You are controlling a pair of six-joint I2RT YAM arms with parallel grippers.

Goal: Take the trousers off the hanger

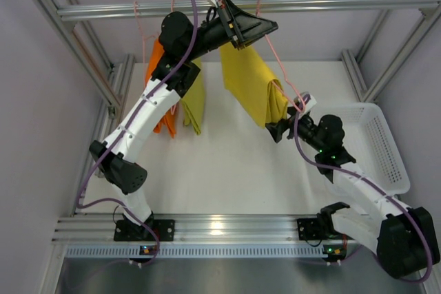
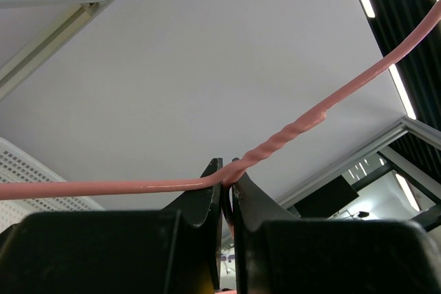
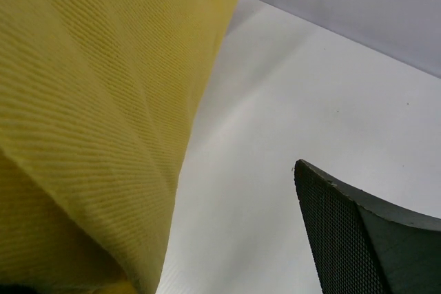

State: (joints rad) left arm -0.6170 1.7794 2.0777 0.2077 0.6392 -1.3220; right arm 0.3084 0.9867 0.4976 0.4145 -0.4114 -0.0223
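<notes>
Bench (image 1: 220,184): lying under the rail (image 1: 331,3).
Left jaws: pinching shut on the pink hanger (image 2: 289,132).
Trousers (image 1: 248,80): yellow pair hanging from it.
Right jaws: gaping wide at their lower end.
Next: likely closing, then pulling cloth off.

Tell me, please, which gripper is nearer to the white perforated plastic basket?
Right. The right gripper sits open just left of the basket, beside the yellow cloth trousers; the left gripper is up by the aluminium rail, shut on the pink wire hanger.
</notes>
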